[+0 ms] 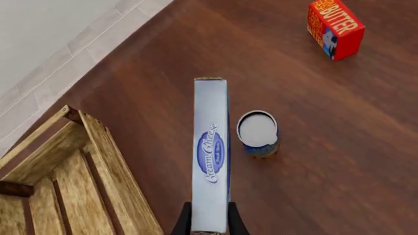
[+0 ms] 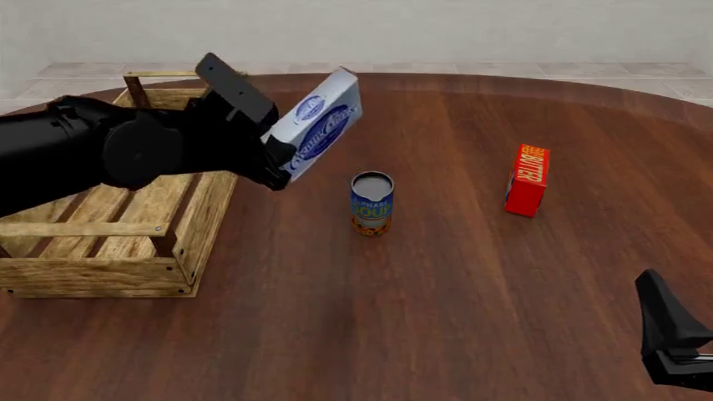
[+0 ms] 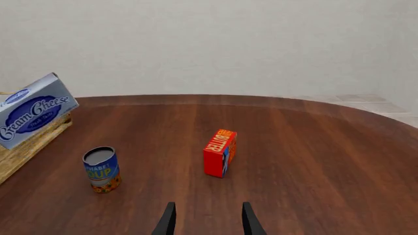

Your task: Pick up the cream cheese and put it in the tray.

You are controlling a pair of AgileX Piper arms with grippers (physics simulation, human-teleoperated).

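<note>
The cream cheese, a white box with a blue oval logo, hangs tilted in the air above the table, just right of the tray. My left gripper is shut on its lower end. In the left wrist view the cream cheese runs straight out from the left gripper, with the tray's slatted wall alongside. The right wrist view shows the cream cheese held above the tray's edge. My right gripper stands open and empty near the table's front right.
A blue-and-orange can stands upright on the brown table just right of the held box. A red-orange butter box stands farther right. The table's far edge meets a pale tiled floor.
</note>
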